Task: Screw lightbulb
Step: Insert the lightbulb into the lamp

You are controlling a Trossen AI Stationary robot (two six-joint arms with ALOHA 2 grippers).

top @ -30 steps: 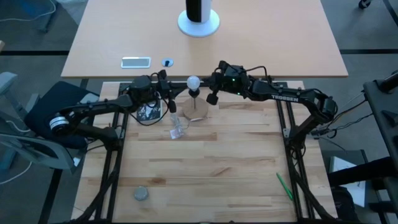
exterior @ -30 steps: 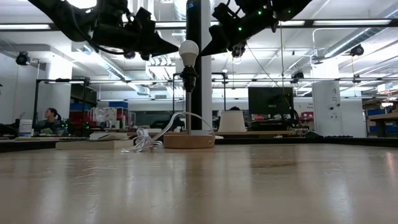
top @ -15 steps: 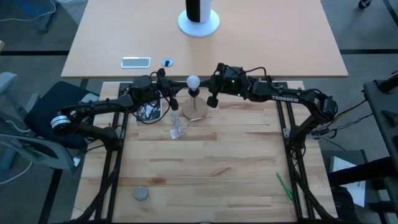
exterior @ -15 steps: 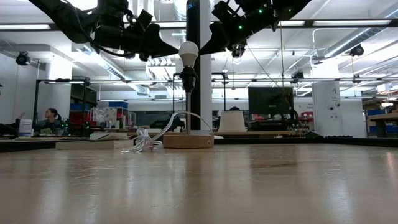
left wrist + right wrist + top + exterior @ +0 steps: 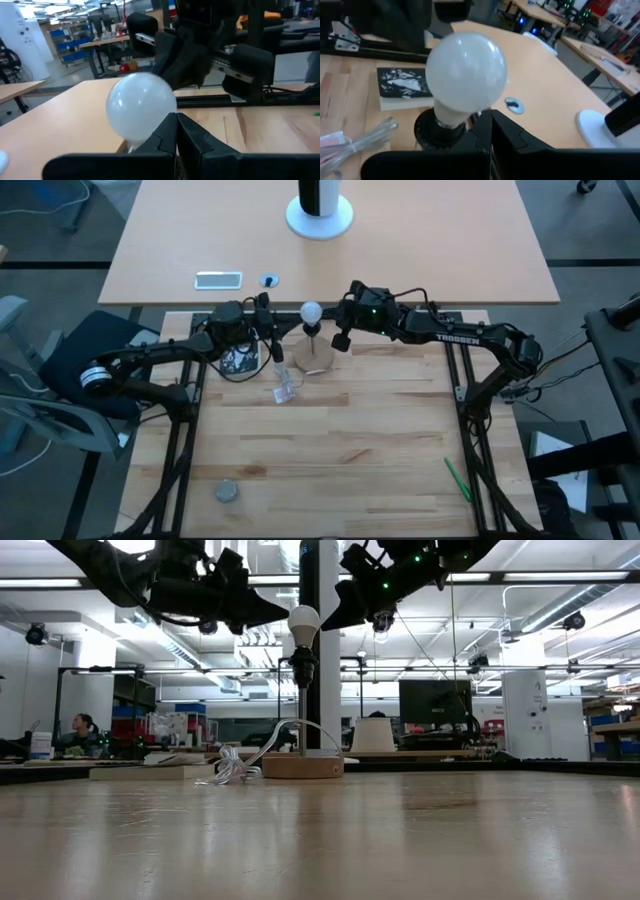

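Lightbulb (image 5: 311,311) seated upright in black socket (image 5: 303,667) atop thin lamp stem, over round wooden base (image 5: 302,766) near far edge of bench (image 5: 330,450). Left end effector (image 5: 274,332) just beside bulb on one side, fingers together, empty. Right end effector (image 5: 337,328) just beside bulb on opposite side, fingers together, empty. Clear cable (image 5: 232,768) coiled beside base.

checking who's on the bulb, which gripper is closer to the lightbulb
Roughly even, the right looks slightly nearer. The left gripper, shut, sits just beside the lightbulb on its left; the right gripper, also shut, flanks it on the other side. Neither grips it.
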